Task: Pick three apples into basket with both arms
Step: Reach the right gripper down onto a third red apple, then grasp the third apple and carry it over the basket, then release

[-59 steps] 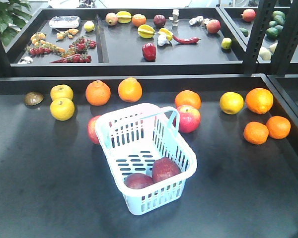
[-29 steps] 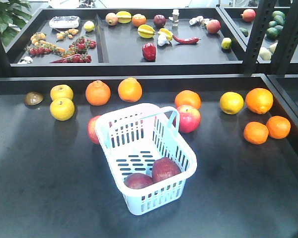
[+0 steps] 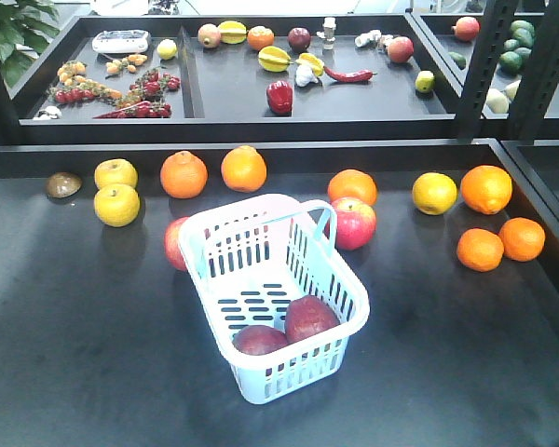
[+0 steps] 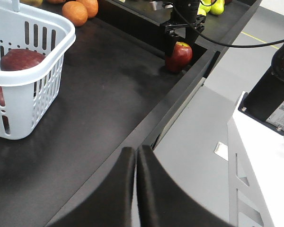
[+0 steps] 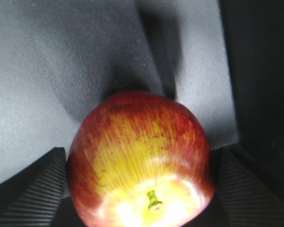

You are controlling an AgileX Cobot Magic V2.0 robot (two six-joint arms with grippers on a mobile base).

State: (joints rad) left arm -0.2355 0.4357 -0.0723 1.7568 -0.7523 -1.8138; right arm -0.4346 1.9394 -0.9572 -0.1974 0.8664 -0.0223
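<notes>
The pale blue basket (image 3: 356,304) stands mid-table with two dark red apples (image 3: 260,340) (image 3: 309,318) inside. In the left wrist view the basket (image 4: 62,29) is at the left, one apple (image 4: 20,59) showing through its slots. A third apple (image 5: 139,156), red with yellow streaks, sits between the fingers (image 5: 42,175) of my right gripper (image 5: 139,153), which touch both its sides. From the left wrist view that apple (image 4: 180,56) is low at the table's far corner, under the right gripper (image 4: 179,41). My left gripper (image 4: 136,151) is shut and empty over the table's near edge.
Two pink-red apples (image 3: 352,223) (image 3: 175,244) lie beside the basket's far end. Oranges (image 3: 184,174) (image 3: 484,189) and yellow fruit (image 3: 117,205) (image 3: 434,193) line the back and right of the table. A raised rim (image 4: 180,94) borders the table. Shelf trays (image 3: 233,107) of fruit stand behind.
The basket and fruit have not moved. A small dark part has come into the front view's lower right edge.
</notes>
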